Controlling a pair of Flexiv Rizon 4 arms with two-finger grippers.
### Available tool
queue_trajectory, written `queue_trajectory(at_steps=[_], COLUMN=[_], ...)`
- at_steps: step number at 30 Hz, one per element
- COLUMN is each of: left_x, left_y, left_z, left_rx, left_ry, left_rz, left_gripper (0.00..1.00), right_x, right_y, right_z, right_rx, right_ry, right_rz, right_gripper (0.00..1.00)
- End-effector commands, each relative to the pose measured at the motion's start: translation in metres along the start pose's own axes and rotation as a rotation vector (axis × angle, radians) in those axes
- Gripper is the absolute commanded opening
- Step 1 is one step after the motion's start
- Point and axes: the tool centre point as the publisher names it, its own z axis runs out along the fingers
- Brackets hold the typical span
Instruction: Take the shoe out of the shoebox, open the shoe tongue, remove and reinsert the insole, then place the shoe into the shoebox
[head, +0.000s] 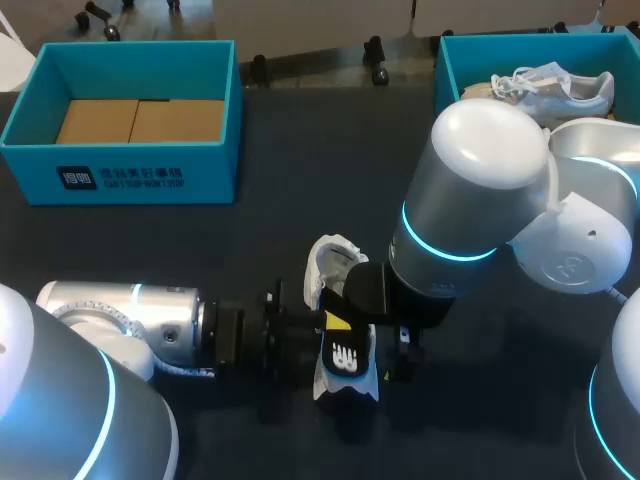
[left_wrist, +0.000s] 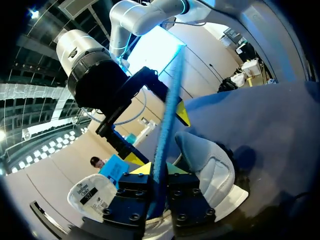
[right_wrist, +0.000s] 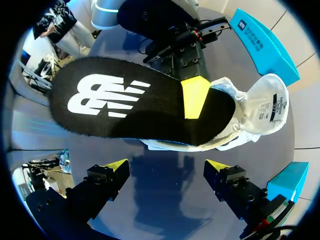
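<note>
A white sneaker (head: 330, 262) stands upright on the dark table, its tongue pulled open (right_wrist: 272, 107). My left gripper (head: 335, 322) is shut on the black insole (head: 345, 360) with a white logo, holding it flat over the shoe's opening. In the left wrist view the insole's blue edge (left_wrist: 167, 125) runs up between my own fingers. One yellow fingertip (right_wrist: 195, 95) of the left gripper presses on the insole's black face (right_wrist: 115, 100). My right gripper (right_wrist: 165, 167) hangs open just above the shoe and insole, touching neither.
A teal shoebox (head: 120, 150) lined with brown cardboard stands at the back left. A second teal box (head: 450, 60) at the back right holds another white shoe (head: 560, 88). My right arm's big joint (head: 470, 190) hangs over the table's middle.
</note>
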Motion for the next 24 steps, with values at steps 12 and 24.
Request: queue_trajectory(at_steps=[12,24], left_x=[-0.004,-0.005], left_y=[-0.033,-0.031], left_z=[0.001,0.017], left_rx=[-0.048,-0.089], left_ry=[0.022,0.040], left_rz=[0.012,0.039], left_gripper=[0.27,0.24], right_x=[0.000,0.000], right_y=[0.001,0.001], right_z=[0.002,0.002], right_rx=[0.000,0.000], right_ry=[0.000,0.000], right_rz=[0.001,0.001], right_gripper=[1.00,1.00])
